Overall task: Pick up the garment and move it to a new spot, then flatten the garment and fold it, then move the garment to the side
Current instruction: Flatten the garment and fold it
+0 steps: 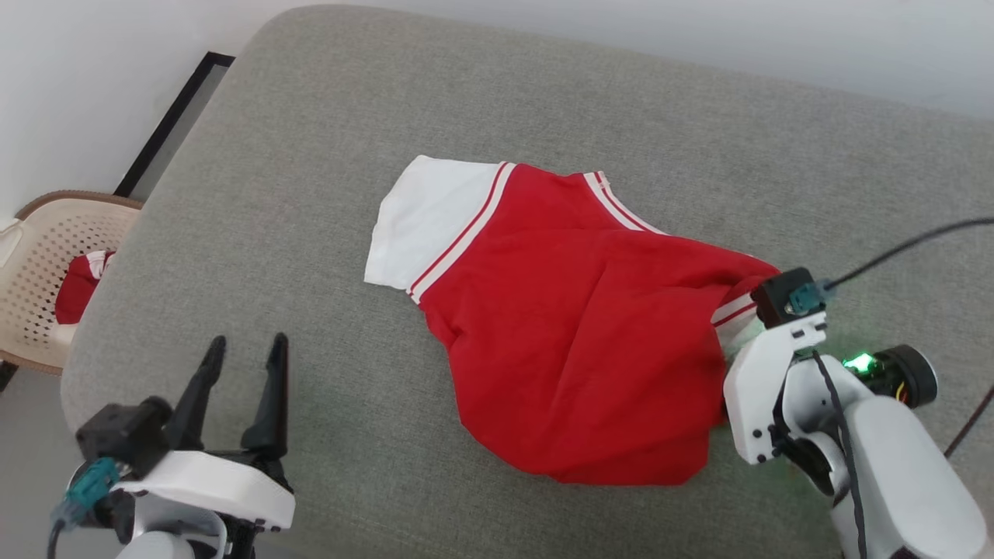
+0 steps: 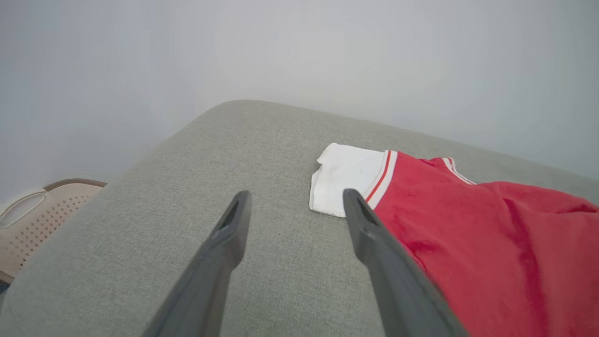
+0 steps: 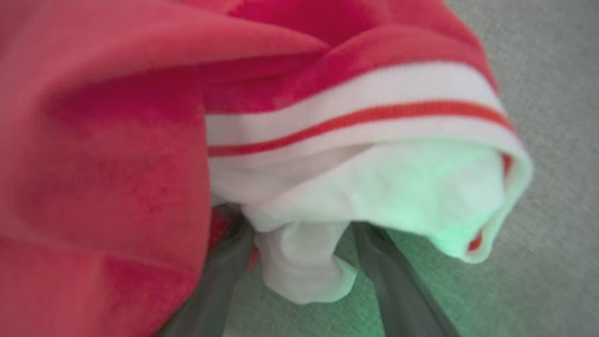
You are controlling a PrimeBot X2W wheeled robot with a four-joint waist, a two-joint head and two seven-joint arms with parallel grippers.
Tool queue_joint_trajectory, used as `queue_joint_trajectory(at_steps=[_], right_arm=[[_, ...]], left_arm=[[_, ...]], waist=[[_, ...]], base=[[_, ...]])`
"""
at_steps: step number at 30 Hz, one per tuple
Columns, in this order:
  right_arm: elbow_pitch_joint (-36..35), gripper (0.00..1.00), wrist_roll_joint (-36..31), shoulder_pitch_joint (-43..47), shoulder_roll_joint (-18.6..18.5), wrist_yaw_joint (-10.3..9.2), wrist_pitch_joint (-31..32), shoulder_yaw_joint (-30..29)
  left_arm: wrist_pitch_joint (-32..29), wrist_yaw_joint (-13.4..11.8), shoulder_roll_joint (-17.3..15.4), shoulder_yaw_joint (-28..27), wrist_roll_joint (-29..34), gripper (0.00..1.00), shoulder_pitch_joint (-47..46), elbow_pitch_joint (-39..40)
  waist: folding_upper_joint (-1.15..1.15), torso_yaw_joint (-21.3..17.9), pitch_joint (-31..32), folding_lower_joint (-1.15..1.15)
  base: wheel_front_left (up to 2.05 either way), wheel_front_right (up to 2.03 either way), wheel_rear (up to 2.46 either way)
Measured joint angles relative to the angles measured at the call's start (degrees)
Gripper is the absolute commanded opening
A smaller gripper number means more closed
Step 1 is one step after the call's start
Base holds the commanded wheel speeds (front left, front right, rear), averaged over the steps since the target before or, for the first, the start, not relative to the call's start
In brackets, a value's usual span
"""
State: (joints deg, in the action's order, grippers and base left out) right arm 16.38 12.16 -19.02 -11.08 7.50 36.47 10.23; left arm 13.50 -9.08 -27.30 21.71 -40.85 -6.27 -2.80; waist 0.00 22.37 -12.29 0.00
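The garment [image 1: 575, 334], a red T-shirt with white sleeves and red-white striped trim, lies rumpled on the grey cushioned surface [image 1: 349, 116]. Its lettering is hidden. One white sleeve [image 1: 423, 225] lies flat at the far left of the shirt. My left gripper [image 1: 245, 349] stands open near the front left edge, clear of the cloth; in the left wrist view the left gripper [image 2: 297, 201] points toward that sleeve [image 2: 346, 180]. My right gripper [image 3: 299, 234] is at the shirt's right side, fingers apart, with the bunched other white sleeve [image 3: 304, 267] between them. The shirt covers its fingertips.
A beige perforated plastic basket [image 1: 39, 256] stands on the floor to the left and holds a red and white cloth [image 1: 78, 287]. A black-framed panel [image 1: 171, 124] leans at the wall. A black cable [image 1: 908, 248] runs from the right wrist housing [image 1: 765, 388].
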Motion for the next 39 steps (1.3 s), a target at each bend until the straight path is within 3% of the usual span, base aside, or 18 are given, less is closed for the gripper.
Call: queue_joint_trajectory(at_steps=[2, 8, 13, 18, 24, 29, 34, 35, 36, 37, 39], right_arm=[[3.2, 0.0, -0.1, -2.4, -0.6, 0.0, 1.7, 1.2], [4.7, 0.0, 2.5, -4.9, -1.7, 0.01, 3.1, 2.9], [-1.4, 0.0, 6.4, -5.1, -6.2, 0.01, 6.7, 3.9], [-10.6, 0.0, 10.1, -4.6, -11.5, 0.01, 11.6, 0.6], [-15.8, 0.0, 11.7, -1.9, -17.1, 0.01, 16.7, -5.3], [-13.8, 0.0, 12.6, 2.0, -19.8, 0.01, 18.8, -9.0], [-5.8, 0.0, 12.8, 2.5, -18.1, 0.02, 15.0, -10.5], [-3.9, 0.18, 12.6, 2.2, -17.6, 0.02, 14.4, -10.3], [-2.3, 0.65, 12.5, 2.0, -17.2, 0.02, 13.5, -10.1], [-0.9, 1.0, 12.4, 1.6, -16.9, 0.02, 12.3, -10.1], [0.8, 1.0, 12.4, 0.7, -16.6, 0.02, 11.3, -9.6]], left_arm=[[1.0, 0.1, 1.0, -1.8, 0.6, 1.0, 1.3, 0.0], [1.4, 1.6, 3.8, -6.7, 2.8, 1.0, 3.1, 0.7], [1.4, 3.5, 6.1, -11.1, 6.2, 1.0, 6.0, 1.5], [1.4, 5.3, 8.3, -15.0, 7.5, 1.0, 8.0, 1.7], [1.4, 7.6, 10.7, -17.3, 9.4, 1.0, 8.8, 2.0], [1.5, 9.1, 12.4, -18.5, 10.1, 1.0, 8.8, 1.6], [1.5, 10.4, 13.3, -19.1, 10.8, 1.0, 8.8, 0.5], [1.5, 10.5, 13.4, -19.1, 11.1, 1.0, 8.8, 0.1], [1.5, 10.7, 13.4, -19.1, 11.4, 1.0, 8.8, -0.1], [1.5, 11.0, 13.3, -19.1, 11.6, 1.0, 8.8, -0.4], [1.1, 11.4, 12.8, -18.7, 11.7, 1.0, 8.6, -0.8]], waist=[[0.0, 0.6, -0.1, 0.0], [0.0, 0.7, 0.2, 0.0], [0.0, -0.6, 0.8, 0.0], [0.0, -2.5, 1.4, 0.0], [0.0, -3.8, 1.9, 0.0], [0.0, -3.7, 1.5, 0.0], [0.0, -3.4, 1.2, 0.0], [0.0, -3.5, 1.3, 0.0], [0.0, -3.6, 1.4, 0.0], [0.0, -3.7, 1.5, 0.0], [0.0, -3.9, 1.8, 0.0]], base=[[0.0, 0.0, 0.0], [0.0, 0.0, 0.0], [0.0, 0.0, 0.0], [0.0, 0.0, 0.0], [0.0, 0.0, 0.0], [0.0, 0.0, 0.0], [0.0, 0.0, 0.0], [0.0, 0.0, 0.0], [0.0, 0.0, 0.0], [0.0, 0.0, 0.0], [0.0, 0.0, 0.0]])
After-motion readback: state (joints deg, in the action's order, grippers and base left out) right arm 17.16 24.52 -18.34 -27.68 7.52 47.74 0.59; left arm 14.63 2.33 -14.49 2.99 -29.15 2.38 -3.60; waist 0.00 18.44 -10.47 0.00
